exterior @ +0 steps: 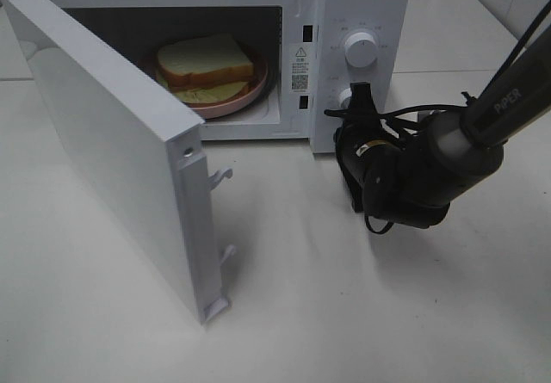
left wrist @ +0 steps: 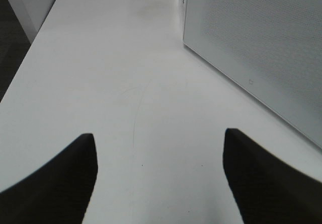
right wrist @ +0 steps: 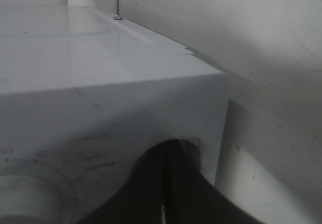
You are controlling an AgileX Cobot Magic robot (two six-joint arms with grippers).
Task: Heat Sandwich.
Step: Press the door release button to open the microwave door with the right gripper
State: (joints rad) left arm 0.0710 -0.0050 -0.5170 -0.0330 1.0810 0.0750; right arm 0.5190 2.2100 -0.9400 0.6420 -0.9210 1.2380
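Observation:
The sandwich [exterior: 211,63], white bread with tan crust and pale yellow filling, lies on a pink plate [exterior: 225,103] inside the open microwave [exterior: 379,4]. Its door [exterior: 103,142] is swung wide toward the front left. My right gripper [exterior: 357,99] is shut with nothing held, its tips right at the lower knob [exterior: 347,99] of the control panel. In the right wrist view the closed fingers [right wrist: 171,153] are up against the panel's face. My left gripper [left wrist: 158,133] is open over bare table beside the door's outer face [left wrist: 261,48], and is out of the high view.
An upper knob [exterior: 360,49] sits above the lower one on the panel. A pale round knob [right wrist: 25,199] shows near the right fingers. The white table [exterior: 344,314] stretches in front of the microwave; its left edge [left wrist: 30,48] drops to dark floor.

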